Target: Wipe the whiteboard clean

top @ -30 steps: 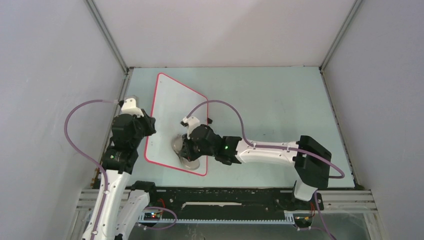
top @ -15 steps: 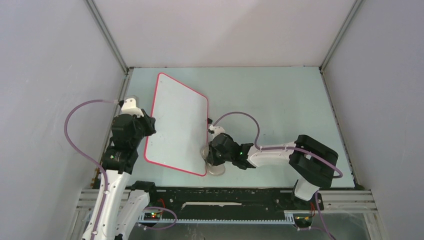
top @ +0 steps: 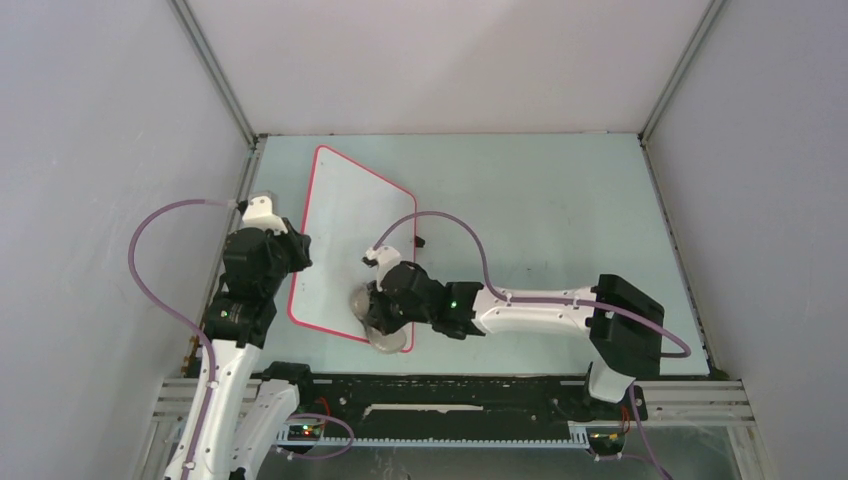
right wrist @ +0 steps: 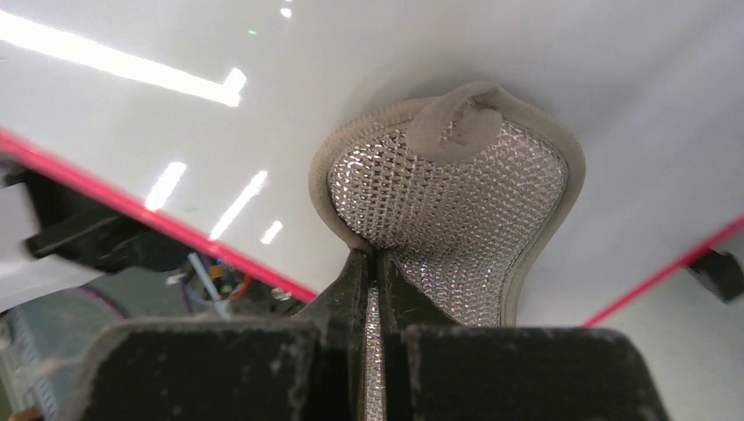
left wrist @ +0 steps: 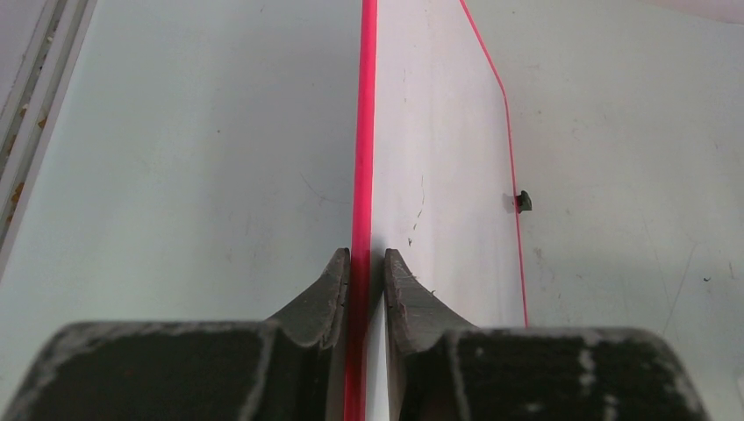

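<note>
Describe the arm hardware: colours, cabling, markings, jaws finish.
Both match. Left arm and right arm: white links, black joint housings, black wrists with a white cap. A lilac cable loops loosely along each. A small green light shows on the right forearm. Jaws are black and tapered, their mounting blocks scuffed grey-white.

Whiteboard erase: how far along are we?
Done: the whiteboard shows no writing from above; only faint specks near its rim in the left wrist view. In hand: left gripper clamps the board's rim, right gripper holds the grey cloth pad on the near corner. Left: probably just that corner, then lifting off.
</note>
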